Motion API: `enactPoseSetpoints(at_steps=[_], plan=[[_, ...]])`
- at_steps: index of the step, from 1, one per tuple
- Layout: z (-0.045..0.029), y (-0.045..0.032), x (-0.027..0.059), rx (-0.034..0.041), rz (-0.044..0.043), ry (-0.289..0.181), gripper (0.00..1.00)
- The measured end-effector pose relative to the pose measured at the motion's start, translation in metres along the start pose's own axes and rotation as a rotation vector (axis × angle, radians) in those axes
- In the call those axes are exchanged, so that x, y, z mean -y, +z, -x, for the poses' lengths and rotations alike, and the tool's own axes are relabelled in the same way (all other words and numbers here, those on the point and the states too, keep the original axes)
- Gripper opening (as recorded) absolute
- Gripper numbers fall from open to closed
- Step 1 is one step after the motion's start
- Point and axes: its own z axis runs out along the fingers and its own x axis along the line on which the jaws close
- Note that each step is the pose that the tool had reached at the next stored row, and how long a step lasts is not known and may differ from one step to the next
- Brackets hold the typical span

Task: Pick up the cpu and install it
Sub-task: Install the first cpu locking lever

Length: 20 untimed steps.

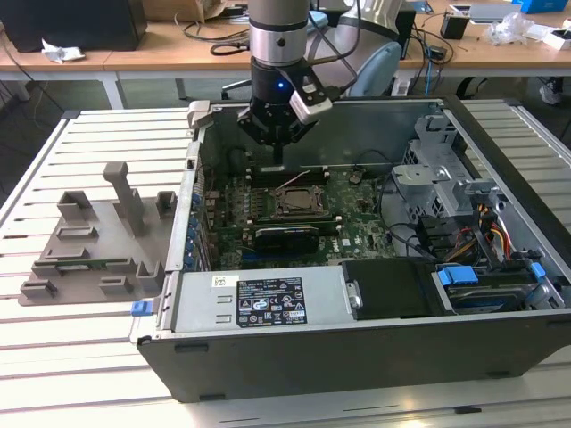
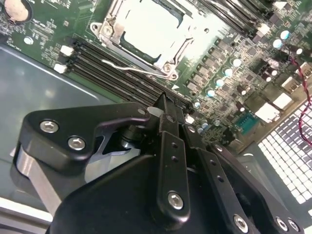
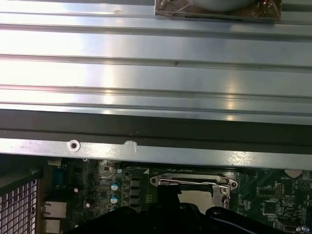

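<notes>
Silvery-grey and pale in the glare, the small flat square cpu point(image 2: 148, 27) is lying inside the metal socket frame point(image 2: 113, 30) on the green motherboard point(image 2: 229, 58), so the seating step appears done as far as these views show; in the first wrist view the same chip point(image 3: 195, 197) is showing beneath a thin wire retention lever point(image 3: 195, 182). Whether the frame is fully latched cannot be told, so locking may be what is left. In the exterior view the black gripper point(image 1: 278, 162) is hanging over the open grey computer case point(image 1: 357, 357), just behind the socket point(image 1: 299, 202) and apart from it. In the second wrist view its black fingers point(image 2: 168, 119) are standing pressed together with no gap between them and nothing between them; they are touching no part of the board. On the slatted table toward the exterior view's left, a grey plastic tray with upright blocks point(image 1: 94, 236) is sitting well apart from the arm.
</notes>
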Motion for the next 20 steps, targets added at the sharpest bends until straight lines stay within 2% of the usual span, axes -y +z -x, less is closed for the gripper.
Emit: enactPoseSetpoints(at_steps=[12,20], plan=[[0.0002,0.0002,0.0,0.0,0.0002,0.0,0.11],[0.0003,0.0073,0.0,0.0002,0.0029,0.0,0.11]])
